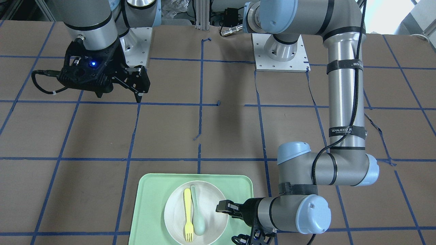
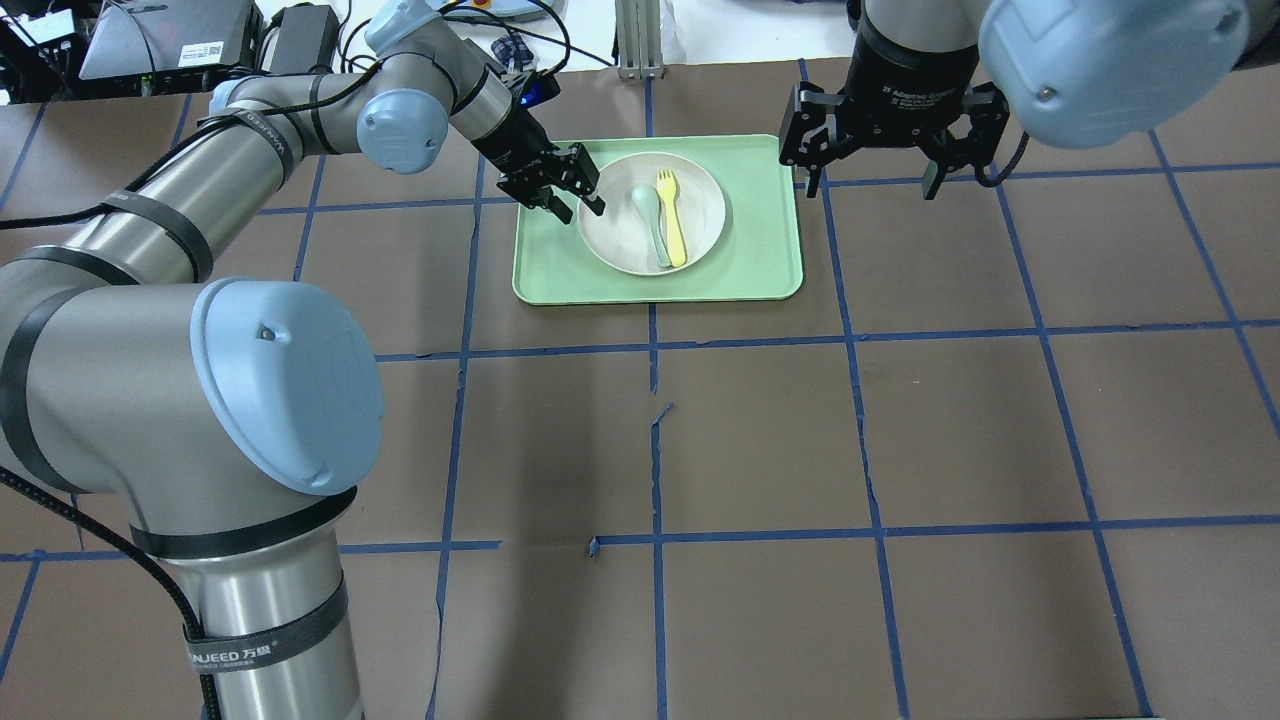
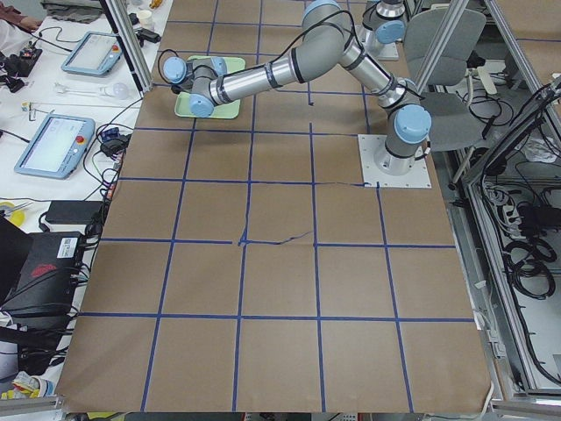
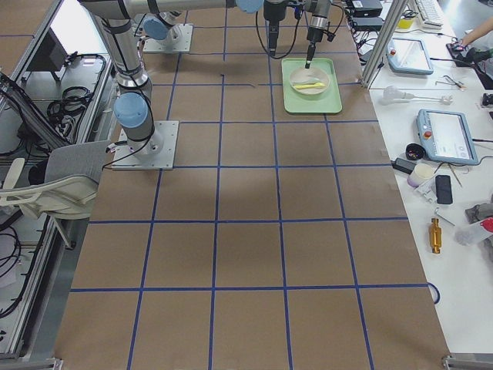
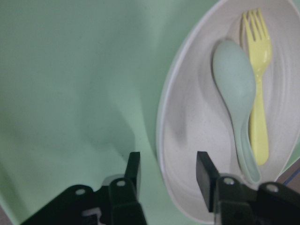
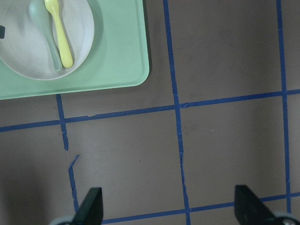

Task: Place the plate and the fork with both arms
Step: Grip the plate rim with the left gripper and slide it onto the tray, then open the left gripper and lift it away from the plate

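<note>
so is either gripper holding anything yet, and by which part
Nothing yet. The left gripper is open, its jaws astride the rim of the plate; the right gripper hangs open beside the tray.

The plate (image 5: 187, 122), on the tray (image 5: 70, 93), has its rim between my left gripper's (image 5: 166, 163) fingers (image 5: 133, 168); fork (image 5: 258, 93) and spoon (image 5: 234, 79) lie inside.

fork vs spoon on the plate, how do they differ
The fork is pale yellow; the spoon is pale grey-green. The fork ends in short tines, the spoon in a rounded bowl. The spoon lies nearer the left gripper, the fork farther. Both lie side by side in the plate, heads the same way.
</note>
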Tool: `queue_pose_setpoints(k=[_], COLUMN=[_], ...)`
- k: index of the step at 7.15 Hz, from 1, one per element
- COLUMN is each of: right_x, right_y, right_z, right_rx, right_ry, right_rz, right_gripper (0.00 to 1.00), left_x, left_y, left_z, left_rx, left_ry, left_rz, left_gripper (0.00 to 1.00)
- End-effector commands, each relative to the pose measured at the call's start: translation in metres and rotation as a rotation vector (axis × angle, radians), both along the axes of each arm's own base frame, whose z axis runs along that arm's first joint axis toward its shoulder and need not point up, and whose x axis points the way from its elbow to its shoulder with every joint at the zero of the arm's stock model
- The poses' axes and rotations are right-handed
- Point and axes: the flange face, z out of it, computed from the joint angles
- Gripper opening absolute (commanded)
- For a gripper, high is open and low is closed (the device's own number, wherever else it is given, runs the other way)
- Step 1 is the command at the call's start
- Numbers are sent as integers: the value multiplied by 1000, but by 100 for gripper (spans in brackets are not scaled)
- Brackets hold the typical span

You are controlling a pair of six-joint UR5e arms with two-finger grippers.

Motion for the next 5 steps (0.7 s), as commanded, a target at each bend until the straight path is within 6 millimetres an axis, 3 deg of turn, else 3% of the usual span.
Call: queue_pose_setpoints(k=[1, 3, 5], right_x=[0, 0, 0], right_y=[0, 0, 0], right_z=[-1, -1, 0], right_rx=[0, 0, -3], right_ry=[-1, 0, -2], right_rz=[0, 0, 2], right_gripper=[100, 100, 100], left_x=[4, 38, 67], left_y=[9, 38, 89], left_z=[56, 127, 220], left_rx=[-26, -2, -15], left_ry=[-56, -281, -528], left_rz=[31, 15, -16], left_gripper=[100, 100, 100])
